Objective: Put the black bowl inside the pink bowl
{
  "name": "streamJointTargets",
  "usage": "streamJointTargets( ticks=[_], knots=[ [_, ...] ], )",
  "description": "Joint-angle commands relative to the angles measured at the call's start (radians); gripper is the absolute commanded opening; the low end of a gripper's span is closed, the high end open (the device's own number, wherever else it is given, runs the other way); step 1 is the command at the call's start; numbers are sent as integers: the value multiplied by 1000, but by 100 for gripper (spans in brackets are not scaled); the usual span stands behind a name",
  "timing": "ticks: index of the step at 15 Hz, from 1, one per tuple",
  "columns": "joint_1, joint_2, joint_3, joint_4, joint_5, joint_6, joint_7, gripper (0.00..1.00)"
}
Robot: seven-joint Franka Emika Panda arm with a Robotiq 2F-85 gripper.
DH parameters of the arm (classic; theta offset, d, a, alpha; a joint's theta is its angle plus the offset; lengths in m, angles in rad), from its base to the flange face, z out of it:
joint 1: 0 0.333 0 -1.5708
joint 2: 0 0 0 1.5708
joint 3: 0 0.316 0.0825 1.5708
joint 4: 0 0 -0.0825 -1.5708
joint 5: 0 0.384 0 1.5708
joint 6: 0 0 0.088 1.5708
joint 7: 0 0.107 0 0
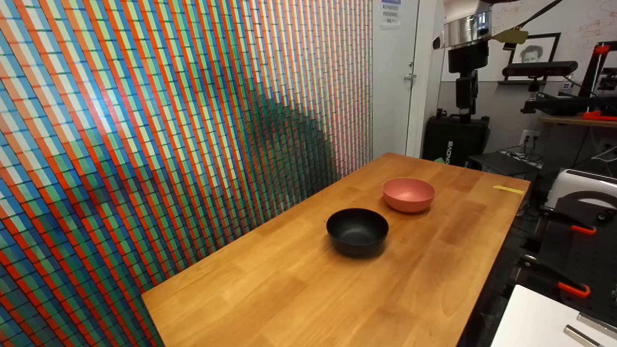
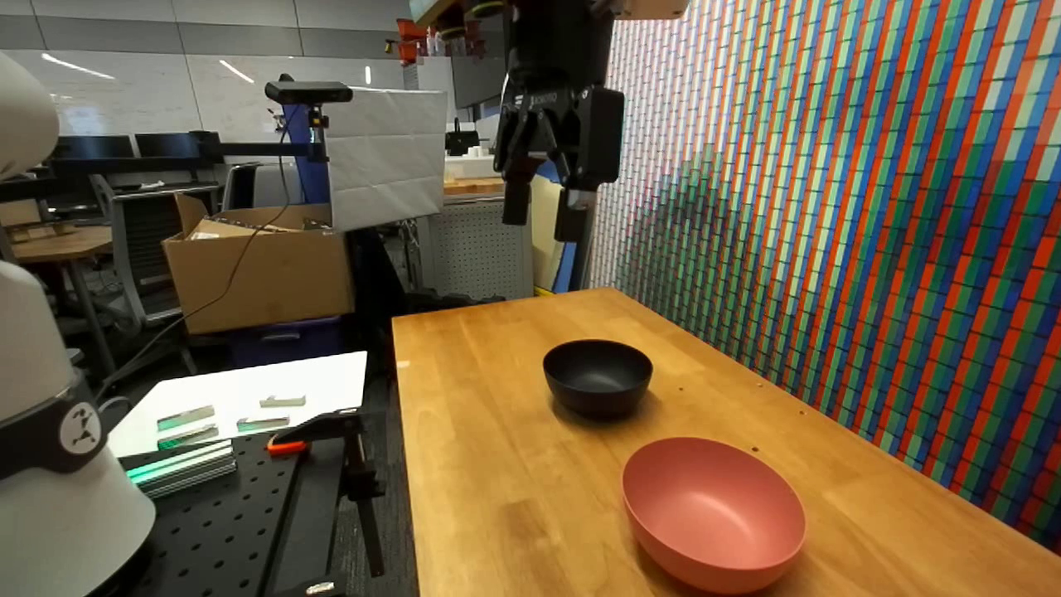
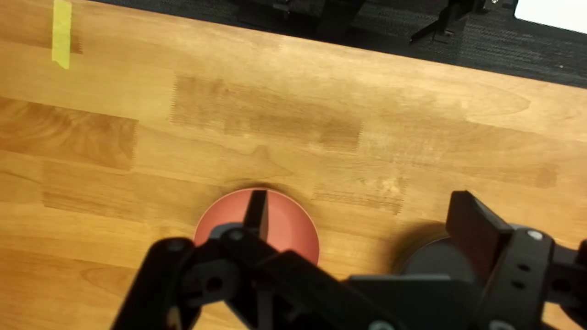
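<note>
The black bowl (image 1: 357, 232) stands upright on the wooden table in both exterior views, also here (image 2: 598, 379). The pink bowl (image 1: 409, 195) stands upright beside it, a short gap apart, and shows in an exterior view (image 2: 714, 516) too. Both bowls look empty. My gripper (image 2: 543, 217) is open and empty, high above the table, pointing down. In the wrist view the spread fingers (image 3: 360, 195) overlap both bowls: the left finger crosses the pink bowl (image 3: 293, 229), the right finger crosses the black bowl (image 3: 438, 263). The gripper hides the lower parts of both bowls there.
The wooden table (image 1: 289, 289) runs along a colourful striped wall (image 1: 193, 120). Yellow tape (image 3: 61, 34) marks the table near one end. A black perforated platform (image 2: 224, 522) with a white board (image 2: 331, 381) stands beside the table, next to the robot's base.
</note>
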State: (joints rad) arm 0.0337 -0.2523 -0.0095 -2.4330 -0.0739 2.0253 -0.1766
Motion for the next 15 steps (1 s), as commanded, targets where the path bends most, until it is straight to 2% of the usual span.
streamJointTargets(
  ticks=[1, 5, 8, 15],
  knots=[
    [-2, 0, 3, 1, 1, -1, 0, 100],
    [1, 19, 11, 17, -13, 45, 9, 100],
    [15, 60, 41, 43, -23, 138, 33, 100],
    [63, 274, 127, 176, -45, 264, 114, 100]
  ],
)
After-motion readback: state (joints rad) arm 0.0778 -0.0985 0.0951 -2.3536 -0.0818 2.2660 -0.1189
